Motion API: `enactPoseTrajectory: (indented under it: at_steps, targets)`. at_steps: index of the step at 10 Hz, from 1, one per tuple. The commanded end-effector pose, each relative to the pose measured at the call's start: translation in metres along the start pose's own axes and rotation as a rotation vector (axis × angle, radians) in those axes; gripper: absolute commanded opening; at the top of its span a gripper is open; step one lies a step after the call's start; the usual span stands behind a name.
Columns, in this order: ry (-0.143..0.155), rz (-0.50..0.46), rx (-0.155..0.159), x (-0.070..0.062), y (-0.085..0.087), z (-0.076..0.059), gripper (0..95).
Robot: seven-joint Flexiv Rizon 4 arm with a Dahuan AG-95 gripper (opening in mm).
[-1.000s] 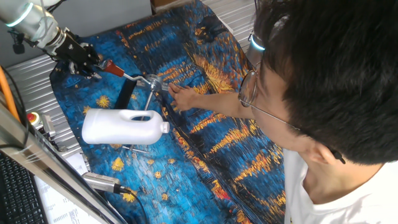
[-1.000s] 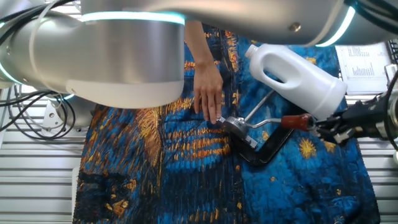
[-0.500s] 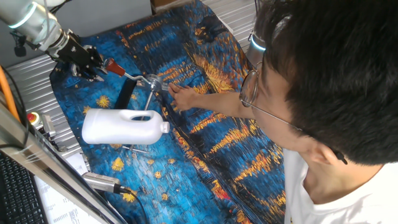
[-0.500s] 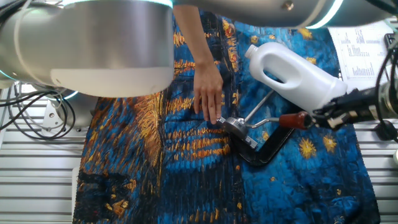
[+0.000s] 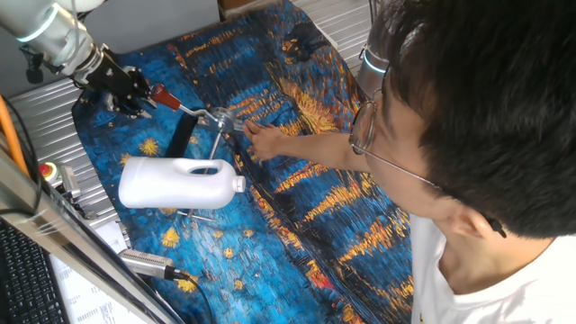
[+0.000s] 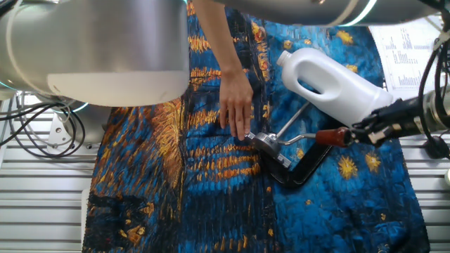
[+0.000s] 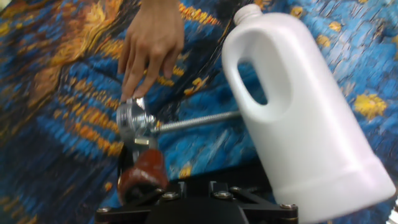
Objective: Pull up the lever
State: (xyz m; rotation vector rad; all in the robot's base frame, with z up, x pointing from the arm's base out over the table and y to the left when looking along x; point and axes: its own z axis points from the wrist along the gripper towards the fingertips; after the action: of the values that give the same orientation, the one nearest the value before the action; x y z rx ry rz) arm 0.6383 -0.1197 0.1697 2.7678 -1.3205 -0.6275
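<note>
The lever lies near the middle of the surface, which is covered by a blue and gold painted cloth. Its silver rod runs from the small metal clamp out to a red-brown tip, and a black base curves beneath it. The end effector is at the tip end of the lever: in the other fixed view its dark fingers reach the red-brown tip from the right, and in one fixed view the end effector meets the same tip from the left. The hand view shows the tip right at the black fingers at the bottom edge, just left of them, with the rod rising toward the round clamp head. The fingers are not closed around the tip, though any contact is partly hidden. A large white jug lies on its side just beside the lever, its body close above the end effector in the other fixed view. A person's hand reaches over the cloth with fingertips touching the clamp head. The person's head, with glasses, fills the right of one fixed view.
</note>
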Motion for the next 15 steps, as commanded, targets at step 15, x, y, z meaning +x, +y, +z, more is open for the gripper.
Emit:
enactPoseTrajectory:
  at_steps: [15]
  targets:
    - [-0.015, -0.070, -0.027, 0.0211, 0.0058, 0.0043, 0.0]
